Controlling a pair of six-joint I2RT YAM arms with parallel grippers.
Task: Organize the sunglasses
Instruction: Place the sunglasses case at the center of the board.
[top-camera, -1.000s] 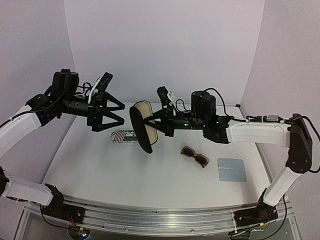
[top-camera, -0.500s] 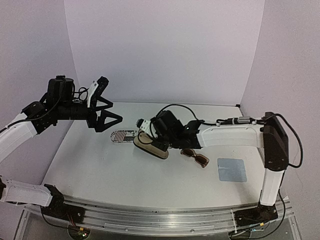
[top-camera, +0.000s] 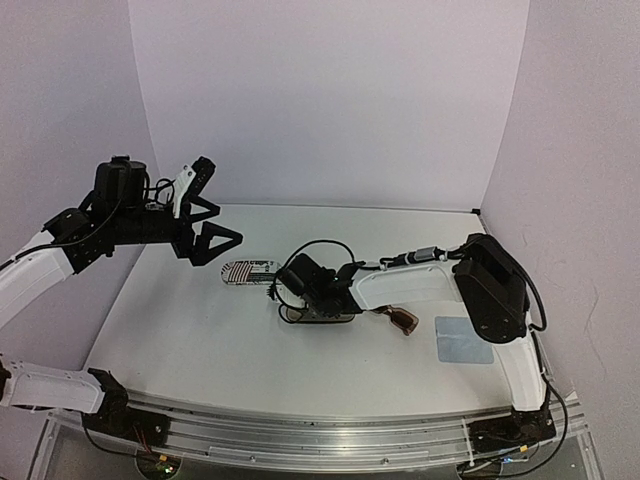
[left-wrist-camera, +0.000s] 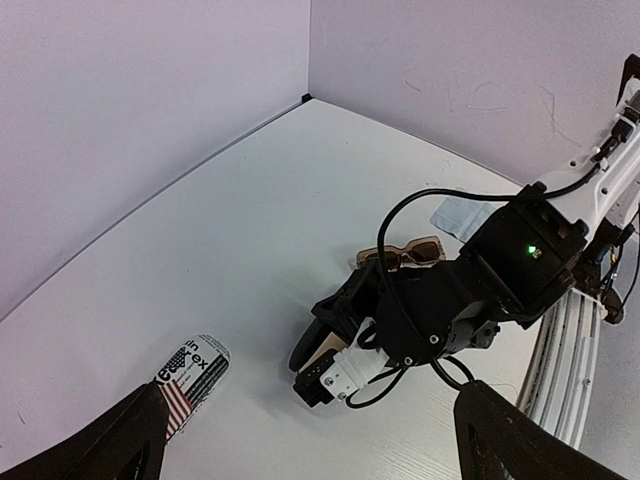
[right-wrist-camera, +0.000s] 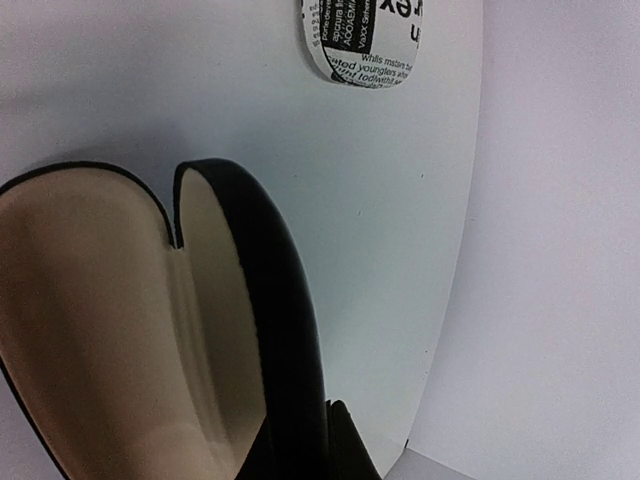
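The brown sunglasses lie on the table, partly behind my right arm; they also show in the left wrist view. The white-framed sunglasses are out of view. My right gripper is low at the table's middle, shut on the wall of the open black case. The right wrist view shows the case's beige lining and one finger pressed against its black wall. My left gripper is open and empty, held high over the back left; its fingertips frame the left wrist view.
The white striped case lies shut just left of the black case; it shows too in the left wrist view and the right wrist view. A light-blue cloth lies at the right. Walls close the back and sides.
My right arm has brought the open black case down from mid-air to the table and turned it. My left gripper has drawn back a little and stays open.
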